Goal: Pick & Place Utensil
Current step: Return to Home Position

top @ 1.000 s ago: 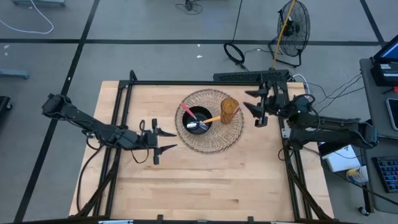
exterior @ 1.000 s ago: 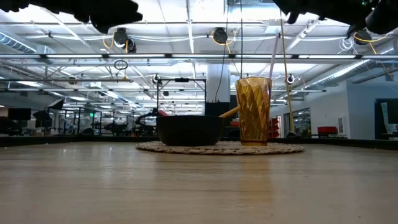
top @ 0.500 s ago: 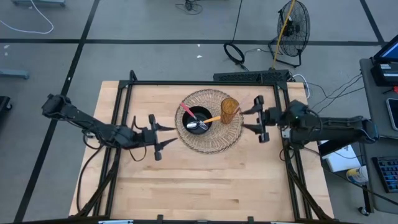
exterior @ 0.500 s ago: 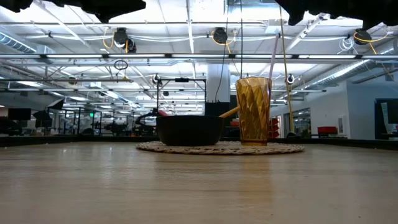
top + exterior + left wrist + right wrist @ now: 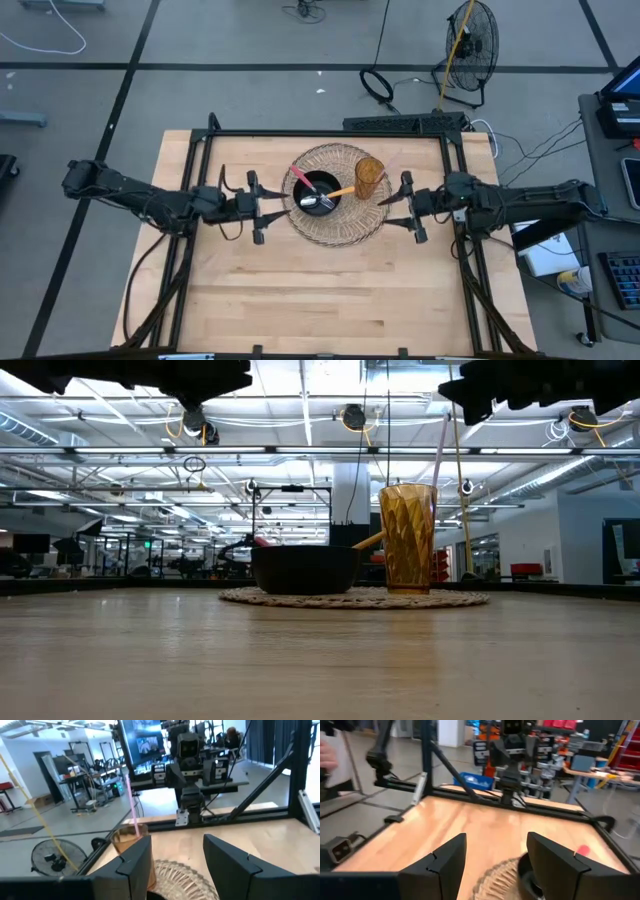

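The counter (image 5: 330, 290) carries the finished arrangement, and only the arms have changed. Over the last second the left arm (image 5: 150, 198) has straightened and brought the left end effector (image 5: 262, 207) from a skewed pose nearer the front of the counter up to the mat's left side. The right arm (image 5: 530, 200) has drawn the right end effector (image 5: 405, 207) forward from the rear of the counter to the mat's right side. Both end effectors are released, fingers spread, holding nothing, and face each other across the woven mat (image 5: 345, 232). On the mat stand the black bowl (image 5: 305, 570) and, beside it, the brown cup (image 5: 407, 540). The pink fork (image 5: 298, 172) and yellow spoon (image 5: 343, 191) rest in the bowl; the pink straw (image 5: 440, 450) stands in the cup. Judgement: placement is complete, and only the retreat to home remains.
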